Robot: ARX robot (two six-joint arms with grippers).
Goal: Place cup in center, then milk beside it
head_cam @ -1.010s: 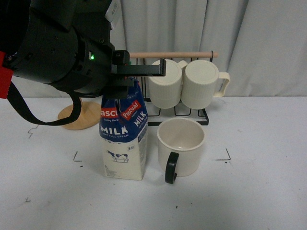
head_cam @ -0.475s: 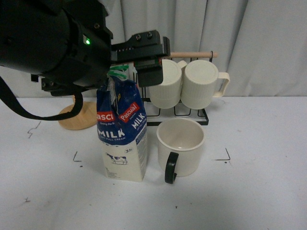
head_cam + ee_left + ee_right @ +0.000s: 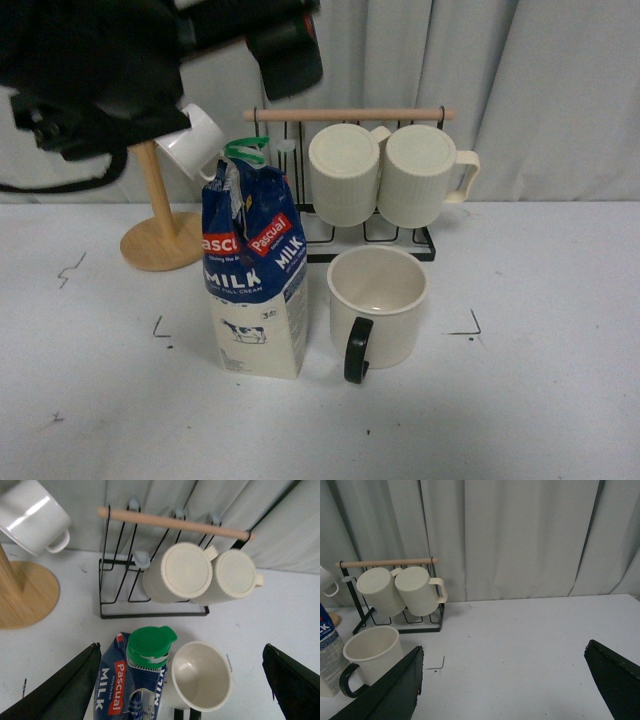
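Nearest on the white table (image 3: 540,400) stand the two things that matter. The cup (image 3: 378,305) sits upright about the middle, its black handle (image 3: 357,351) turned toward the robot, and it looks empty inside. Just beside it, on the robot's left, the milk (image 3: 254,268) stands upright with a narrow gap between them; its green cap (image 3: 246,149) is on and its blue top looks a little crumpled. Small black corner marks (image 3: 470,325) are drawn on the table on either side of the pair.

Behind them is a black wire rack (image 3: 375,232) with a wooden bar (image 3: 350,114) across its top, and two ribbed mugs (image 3: 385,183) lie on their sides on it, touching each other, bottoms facing forward. To the left of the rack a wooden stand (image 3: 160,225) with a round base carries a small white mug (image 3: 197,140), tilted. A pale curtain (image 3: 520,80) closes off the back.

The left gripper (image 3: 180,690) hangs above the milk and cup, touching neither; its fingers (image 3: 60,692) are spread wide, with nothing between them. The right gripper (image 3: 505,690) is off to the right, well apart from the cup, also spread wide and holding nothing over bare table.
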